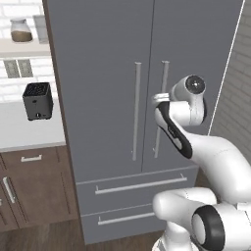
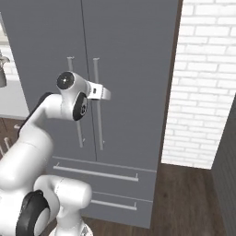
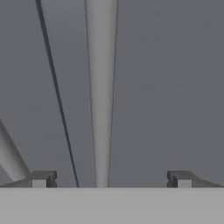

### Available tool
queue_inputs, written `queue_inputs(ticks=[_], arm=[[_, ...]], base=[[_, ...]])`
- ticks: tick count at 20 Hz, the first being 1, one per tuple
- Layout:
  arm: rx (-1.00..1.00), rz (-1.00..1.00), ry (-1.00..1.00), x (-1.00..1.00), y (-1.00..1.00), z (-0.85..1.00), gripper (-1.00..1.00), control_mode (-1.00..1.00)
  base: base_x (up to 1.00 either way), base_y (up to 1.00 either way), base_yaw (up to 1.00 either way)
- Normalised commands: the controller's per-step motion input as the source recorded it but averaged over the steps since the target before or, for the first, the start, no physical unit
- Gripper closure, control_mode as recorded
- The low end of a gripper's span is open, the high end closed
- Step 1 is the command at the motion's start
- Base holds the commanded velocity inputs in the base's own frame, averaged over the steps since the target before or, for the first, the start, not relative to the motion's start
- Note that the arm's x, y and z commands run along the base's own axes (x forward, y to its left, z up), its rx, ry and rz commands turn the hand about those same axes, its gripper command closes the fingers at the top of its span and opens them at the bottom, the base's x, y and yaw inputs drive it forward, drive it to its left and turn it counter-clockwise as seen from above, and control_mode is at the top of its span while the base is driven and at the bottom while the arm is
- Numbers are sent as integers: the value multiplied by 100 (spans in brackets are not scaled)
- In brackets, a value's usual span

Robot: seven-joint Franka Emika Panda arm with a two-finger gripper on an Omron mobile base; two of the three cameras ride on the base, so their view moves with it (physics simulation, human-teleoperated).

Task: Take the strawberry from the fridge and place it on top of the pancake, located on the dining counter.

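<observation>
Fridge (image 1: pixel 108 98) shut, two doors, two bar handles, two drawers, tool (image 3: pixel 109 178) spread around right handle (image 3: pixel 101 96)

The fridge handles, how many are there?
4. Two long upright bars sit side by side where the fridge doors meet: the left door handle and the right door handle. Two flat ones cross the upper drawer and lower drawer.
</observation>
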Motion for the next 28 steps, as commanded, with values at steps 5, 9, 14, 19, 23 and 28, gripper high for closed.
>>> queue_inputs(ticks=[5, 9, 14, 19, 23, 28], arm=[[0, 0, 0, 22, 10, -18, -100, -100], [0, 0, 0, 20, 1, -18, -100, -100], [0, 0, 0, 31, 0, -19, -100, -100], [0, 1, 0, 45, 0, -25, -100, -100], [0, 2, 0, 54, 0, -30, -100, -100], [0, 3, 0, 60, 0, -32, -100, -100]], base=[[0, 0, 0], [0, 0, 0], [0, 0, 0], [0, 0, 0], [0, 0, 0], [0, 0, 0]])
